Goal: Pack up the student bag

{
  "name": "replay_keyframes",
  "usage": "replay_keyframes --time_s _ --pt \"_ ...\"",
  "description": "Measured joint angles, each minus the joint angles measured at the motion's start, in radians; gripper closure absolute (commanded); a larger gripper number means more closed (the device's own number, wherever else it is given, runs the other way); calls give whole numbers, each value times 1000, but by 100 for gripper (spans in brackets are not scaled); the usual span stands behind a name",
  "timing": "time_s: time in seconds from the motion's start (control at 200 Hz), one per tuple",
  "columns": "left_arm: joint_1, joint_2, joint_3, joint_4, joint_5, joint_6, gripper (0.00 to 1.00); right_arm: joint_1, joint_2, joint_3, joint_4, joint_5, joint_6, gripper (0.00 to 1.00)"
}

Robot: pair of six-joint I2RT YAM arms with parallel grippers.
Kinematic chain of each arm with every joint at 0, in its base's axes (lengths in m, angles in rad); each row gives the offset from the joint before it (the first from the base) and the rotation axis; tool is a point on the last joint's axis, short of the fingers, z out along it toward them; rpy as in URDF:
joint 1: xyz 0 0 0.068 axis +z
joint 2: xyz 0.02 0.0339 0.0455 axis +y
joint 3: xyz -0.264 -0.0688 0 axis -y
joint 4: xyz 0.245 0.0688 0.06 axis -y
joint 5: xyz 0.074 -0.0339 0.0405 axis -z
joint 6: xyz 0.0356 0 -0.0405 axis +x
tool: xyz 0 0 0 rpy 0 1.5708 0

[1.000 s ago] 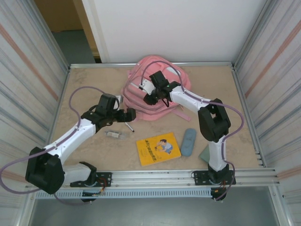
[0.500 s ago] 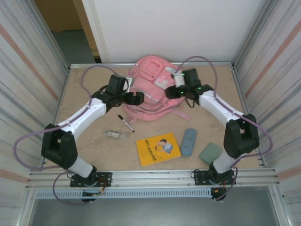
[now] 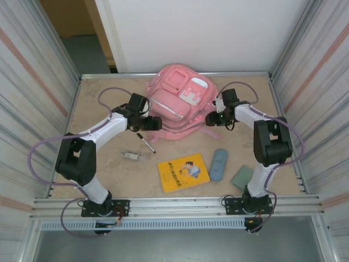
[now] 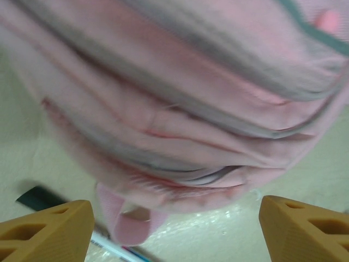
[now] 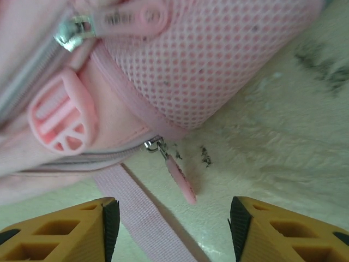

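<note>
The pink student bag (image 3: 179,101) lies flat at the back middle of the table. My left gripper (image 3: 155,123) is at its lower left edge, open, with the bag's folds (image 4: 180,125) and a pink tab (image 4: 131,221) just ahead of the fingers. Open too, my right gripper (image 3: 211,119) sits at the bag's lower right corner. A pink zip pull (image 5: 180,177) and a webbing strap (image 5: 136,210) lie on the table between its fingers, touched by neither. Mesh pocket fabric (image 5: 218,60) sits above them.
A pen (image 3: 145,143) lies near the left gripper. A small clear item (image 3: 131,156), a yellow book (image 3: 183,172), a blue-grey pencil case (image 3: 218,164) and a green-grey pad (image 3: 243,178) lie toward the front. A metal frame edges the table.
Both arms have swung outward off the bag's top and come down to its lower corners. The right gripper has opened. The bag's front pockets are uncovered.
</note>
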Motion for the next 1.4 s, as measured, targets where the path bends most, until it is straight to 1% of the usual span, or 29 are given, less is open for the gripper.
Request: replay_keyframes --time_s 0.19,0.241,0.286,0.391,0.531,0.596,0.646,0.712,0.752,0.817,0.867,0.932,0.977,1.067,1.148,1.403 --pt "3 -1 -63 22 57 -50 20 22 80 95 -42 9 -58 49" --pt "5 -1 -79 45 82 -70 20 25 87 111 -50 11 -67 50" --pt "7 0 -94 71 104 -89 23 27 98 134 -65 16 -72 52" --pt "22 31 -107 124 140 -131 35 33 129 173 -78 29 -74 53" --pt "41 70 -108 170 170 -161 44 45 139 175 -111 31 -74 53" --pt "43 70 -108 181 175 -167 54 53 144 175 -124 47 -75 54" --pt "43 71 -108 186 178 -161 61 62 148 175 -133 64 -76 58" --pt "43 74 -108 187 180 -160 70 74 161 182 -151 85 -83 60" --pt "45 77 -108 188 181 -159 74 79 170 194 -163 102 -90 64" --pt "48 80 -109 193 183 -158 85 81 181 216 -172 111 -101 70" --pt "53 82 -112 200 190 -158 90 84 187 220 -173 113 -110 73" --pt "64 84 -114 205 206 -154 92 85 187 220 -172 115 -117 79" --pt "71 84 -117 213 214 -150 94 85 187 219 -171 112 -119 83" --pt "81 72 -134 232 217 -141 100 84 183 206 -156 96 -119 89" --pt "87 56 -139 234 217 -132 100 84 163 177 -132 74 -113 95" --pt "95 -28 -132 218 228 -113 100 89 68 114 -92 -30 -87 95"
